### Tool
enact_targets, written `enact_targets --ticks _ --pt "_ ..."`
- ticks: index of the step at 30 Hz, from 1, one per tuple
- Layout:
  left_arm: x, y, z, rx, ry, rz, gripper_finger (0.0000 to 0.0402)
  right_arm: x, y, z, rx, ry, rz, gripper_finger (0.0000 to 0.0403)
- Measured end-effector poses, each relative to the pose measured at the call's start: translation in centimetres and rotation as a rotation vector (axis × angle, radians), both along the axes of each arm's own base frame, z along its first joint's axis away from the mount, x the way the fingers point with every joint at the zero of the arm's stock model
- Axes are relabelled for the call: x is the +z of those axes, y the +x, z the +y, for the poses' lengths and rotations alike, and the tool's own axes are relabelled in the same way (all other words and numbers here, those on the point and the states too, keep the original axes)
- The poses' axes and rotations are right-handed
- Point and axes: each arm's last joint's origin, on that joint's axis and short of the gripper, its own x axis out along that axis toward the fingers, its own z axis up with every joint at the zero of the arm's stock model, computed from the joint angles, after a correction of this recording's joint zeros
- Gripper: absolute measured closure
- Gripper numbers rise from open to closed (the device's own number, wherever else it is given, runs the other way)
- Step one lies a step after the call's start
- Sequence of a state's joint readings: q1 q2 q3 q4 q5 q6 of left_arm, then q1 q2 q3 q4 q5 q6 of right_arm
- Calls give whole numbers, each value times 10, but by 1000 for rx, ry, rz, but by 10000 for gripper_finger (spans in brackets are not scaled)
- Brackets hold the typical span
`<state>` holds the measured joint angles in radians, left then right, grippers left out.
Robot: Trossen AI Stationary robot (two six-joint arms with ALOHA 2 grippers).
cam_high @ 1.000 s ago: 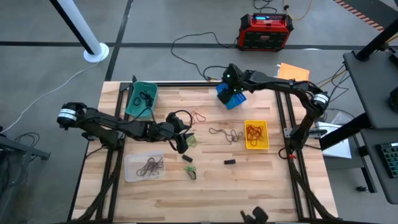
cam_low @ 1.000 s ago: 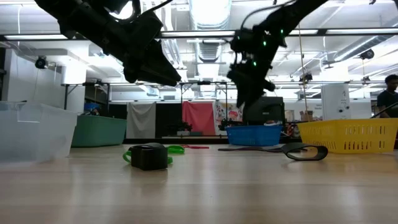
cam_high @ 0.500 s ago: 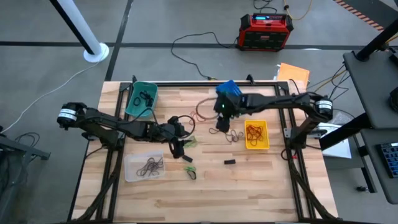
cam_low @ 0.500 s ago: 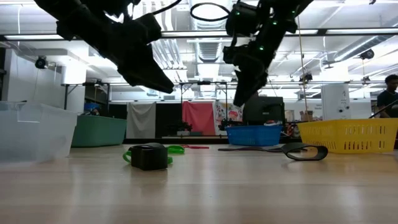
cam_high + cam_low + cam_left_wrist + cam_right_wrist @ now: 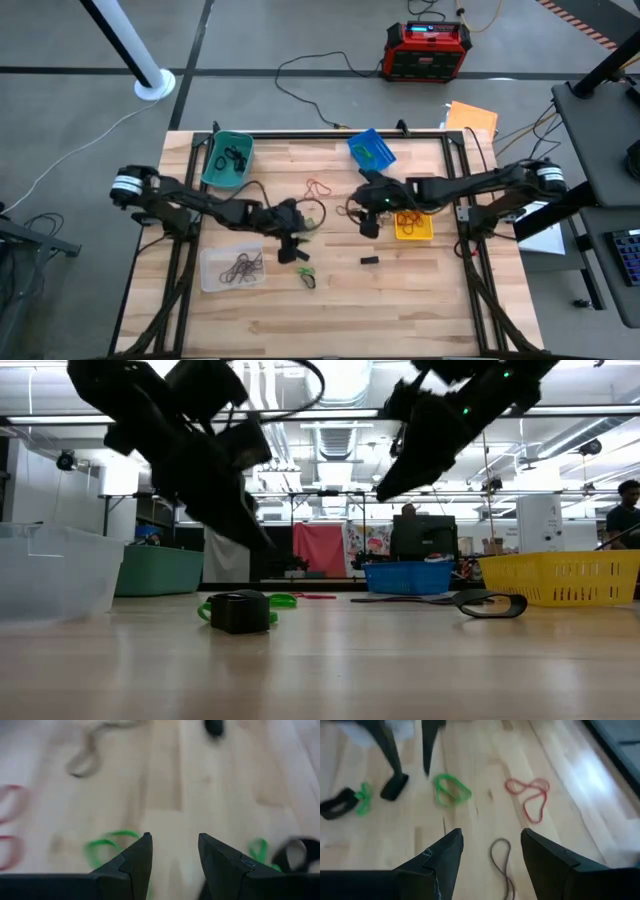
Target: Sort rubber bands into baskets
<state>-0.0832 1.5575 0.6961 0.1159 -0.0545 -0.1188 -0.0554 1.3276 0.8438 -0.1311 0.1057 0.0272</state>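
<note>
Wooden planks of the table (image 5: 330, 290) lay under both our arms, with four baskets spread on it: teal basket (image 5: 226, 160) and clear basket (image 5: 231, 267) on our left side, blue basket (image 5: 370, 150) at the far edge, yellow basket (image 5: 412, 217) on our right.

Our left gripper (image 5: 172, 854) hung with jaws apart and empty, and a green band (image 5: 105, 846) lay just beside its tip, its loop wholly to the left of the gap and partly behind the left finger. A second green band (image 5: 260, 851) lay to the other side, next to something dark and blurred. Our left arm was clearly the nearer one to these.

Our right gripper (image 5: 490, 851) also stood open, holding nothing, with a dark band (image 5: 501, 865) between and just ahead of its jaws, long axis running away from them. A red band (image 5: 532, 795) lay farther ahead, well apart.

A small black block (image 5: 369, 261) sat near the front, clear of both approaches in our judgement.
</note>
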Motion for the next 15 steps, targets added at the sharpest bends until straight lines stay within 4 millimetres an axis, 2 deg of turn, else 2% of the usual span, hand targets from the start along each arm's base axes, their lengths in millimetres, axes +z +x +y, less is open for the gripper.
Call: enact_targets --ticks 7,15 --pt "-26 7 -2 -53 9 100 257 10 -6 11 39 -7 -80 207" --pt "-39 12 1 10 61 151 266 7 -3 14 47 -8 -72 207"
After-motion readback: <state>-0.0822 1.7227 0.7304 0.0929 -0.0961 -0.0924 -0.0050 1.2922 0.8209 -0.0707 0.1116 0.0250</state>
